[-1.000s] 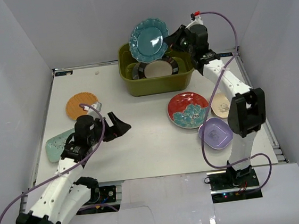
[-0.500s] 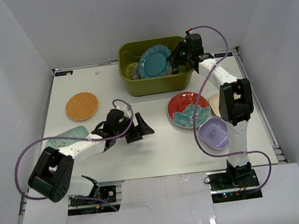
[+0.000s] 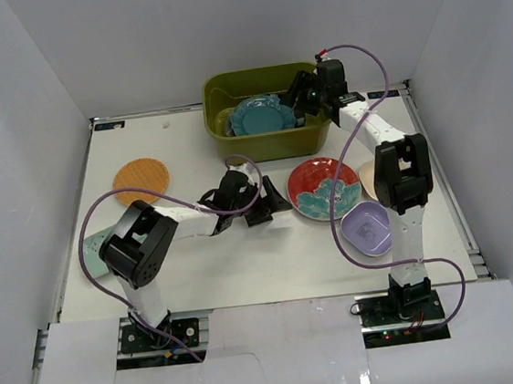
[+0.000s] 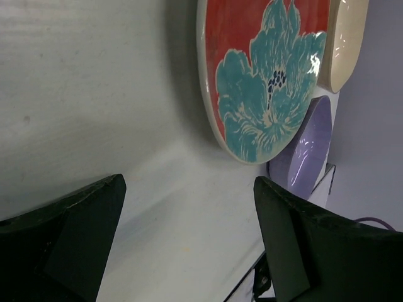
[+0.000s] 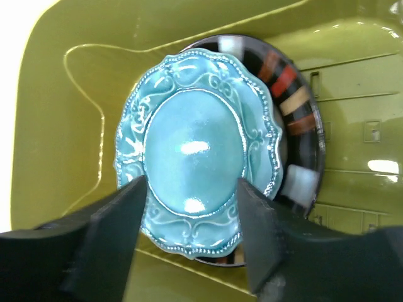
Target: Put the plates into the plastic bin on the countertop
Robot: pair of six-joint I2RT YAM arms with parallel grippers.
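The olive-green plastic bin [image 3: 269,140] stands at the back of the countertop [image 3: 209,261]. A teal plate [image 5: 195,170] lies inside it on a dark-rimmed plate [image 5: 296,119]. My right gripper [image 5: 192,239] hovers open over the bin [image 5: 56,157], its fingers [image 5: 107,233] on either side of the teal plate's near rim and holding nothing. My left gripper [image 4: 189,239] is open and low over bare countertop, just short of the red plate with a teal flower [image 4: 264,82]. In the top view this gripper [image 3: 274,204] sits left of that plate [image 3: 323,188].
An orange plate [image 3: 140,179] lies at the left. A cream dish [image 3: 367,180] and a lavender dish [image 3: 369,228] sit right of the red plate. A mint dish [image 3: 90,241] peeks out behind the left arm. White walls enclose the table.
My right gripper has lowered the teal plate into the bin and opened, so the plate now lies flat there. My left arm has swung right across the table toward the red plate.
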